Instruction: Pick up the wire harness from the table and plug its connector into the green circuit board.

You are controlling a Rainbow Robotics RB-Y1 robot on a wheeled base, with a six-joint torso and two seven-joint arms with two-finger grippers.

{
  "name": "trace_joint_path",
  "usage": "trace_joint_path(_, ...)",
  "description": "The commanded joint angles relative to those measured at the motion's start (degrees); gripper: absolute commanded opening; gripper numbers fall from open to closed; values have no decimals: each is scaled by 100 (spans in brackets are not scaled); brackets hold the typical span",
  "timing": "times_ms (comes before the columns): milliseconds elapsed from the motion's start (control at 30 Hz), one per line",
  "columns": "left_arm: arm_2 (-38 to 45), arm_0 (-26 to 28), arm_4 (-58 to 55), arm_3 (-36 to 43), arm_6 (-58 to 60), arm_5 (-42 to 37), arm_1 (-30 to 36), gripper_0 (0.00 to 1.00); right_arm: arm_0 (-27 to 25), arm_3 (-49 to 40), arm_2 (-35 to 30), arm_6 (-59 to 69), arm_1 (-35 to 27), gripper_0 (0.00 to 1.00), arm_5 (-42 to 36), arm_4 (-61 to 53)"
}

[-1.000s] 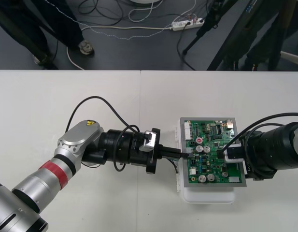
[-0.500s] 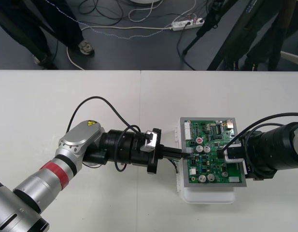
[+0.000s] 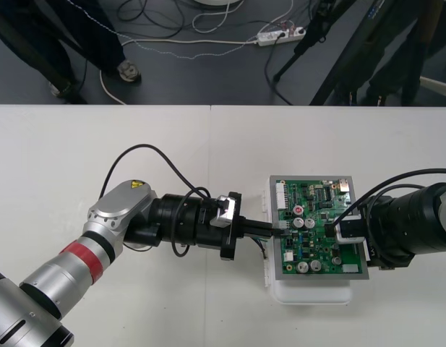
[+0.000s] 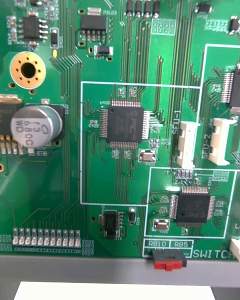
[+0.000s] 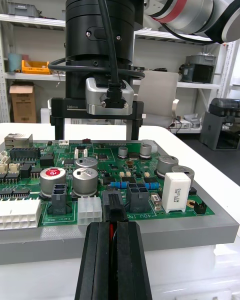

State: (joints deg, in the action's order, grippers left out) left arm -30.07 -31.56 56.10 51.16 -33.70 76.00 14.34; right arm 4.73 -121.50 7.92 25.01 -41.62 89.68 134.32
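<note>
Nothing on the table (image 3: 136,159) has shifted since half a second ago. The green circuit board (image 3: 318,249) sits on its white base (image 3: 313,293), the right gripper (image 3: 332,230) stands at its right edge with fingers (image 5: 134,126) spread apart, and the left gripper (image 3: 275,230) stays at its left edge, clamped on the wire harness (image 5: 111,230). A red wire is pinched between the left fingers (image 5: 132,260), and the small black plug (image 5: 113,211) at their tips meets the board's edge; I cannot tell whether it is seated.

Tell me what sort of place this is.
Probably a robotics lab bench: a green circuit board on a plain light table, the left gripper holding a wire harness at it, the right gripper over it.
</note>
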Motion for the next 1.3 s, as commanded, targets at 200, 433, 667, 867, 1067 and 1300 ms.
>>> trace_joint_path(200,-149,-228,-117,114,320,-85,-282,0,125,-93,69,-40,84,100,32,-82)
trace_joint_path(433,-140,-228,-152,114,320,-94,-230,92,125,-93,69,-58,84,100,32,-90)
trace_joint_path(667,-149,-228,-223,114,303,-76,-36,100,125,-93,69,-49,84,100,32,-99)
trace_joint_path(867,-140,-228,-346,114,294,-50,122,100,125,-93,60,-49,84,100,32,-73)
trace_joint_path(1067,-149,-219,-478,114,294,3,307,100,125,-93,-28,-58,40,100,32,-64)
trace_joint_path(1300,-140,-219,-662,114,303,73,614,100,46,-93,-362,-67,-83,100,32,-117)
